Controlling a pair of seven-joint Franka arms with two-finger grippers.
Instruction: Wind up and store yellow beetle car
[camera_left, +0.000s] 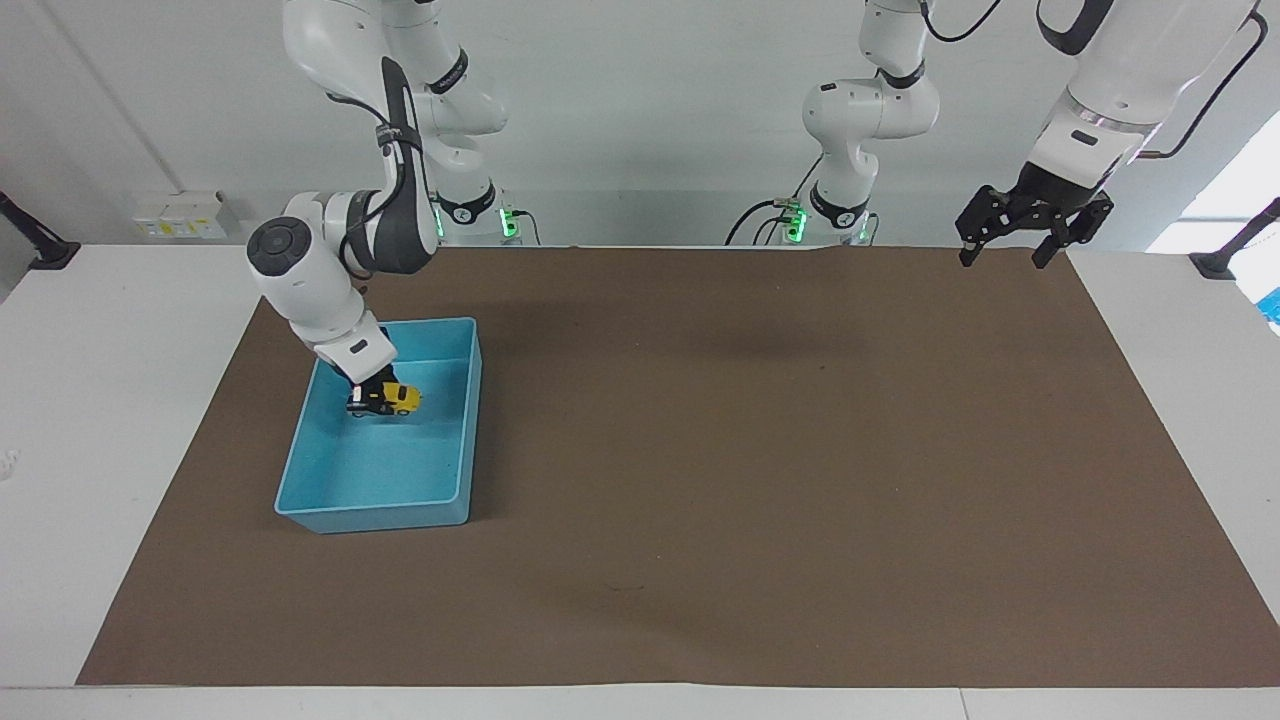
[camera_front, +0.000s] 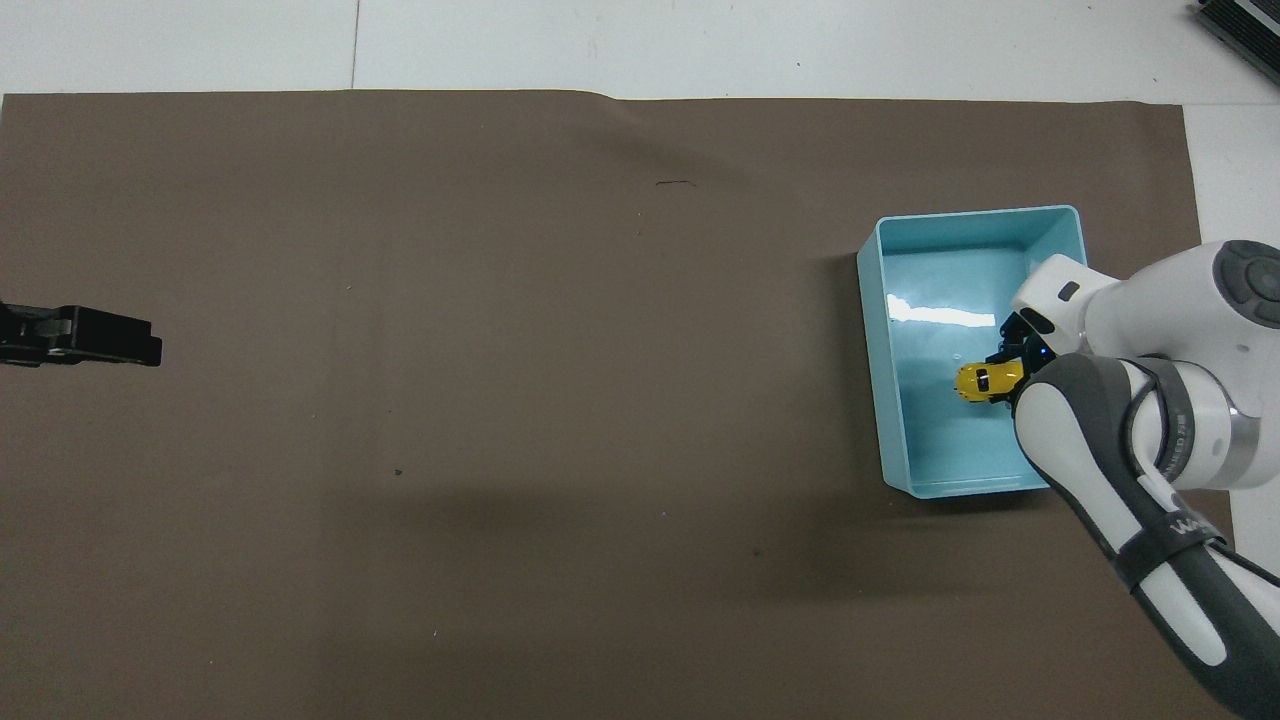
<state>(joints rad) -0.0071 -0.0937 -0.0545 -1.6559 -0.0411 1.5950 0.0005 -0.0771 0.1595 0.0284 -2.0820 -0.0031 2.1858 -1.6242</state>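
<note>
The yellow beetle car is inside the blue tray, low over its floor in the half nearer to the robots. My right gripper reaches down into the tray and is shut on the car's rear end. In the overhead view the car pokes out from under the right gripper, within the tray. My left gripper hangs open and empty in the air over the brown mat's edge at the left arm's end, and waits; it also shows in the overhead view.
A large brown mat covers most of the white table. The tray stands on the mat at the right arm's end of the table. A small dark mark lies on the mat farther from the robots.
</note>
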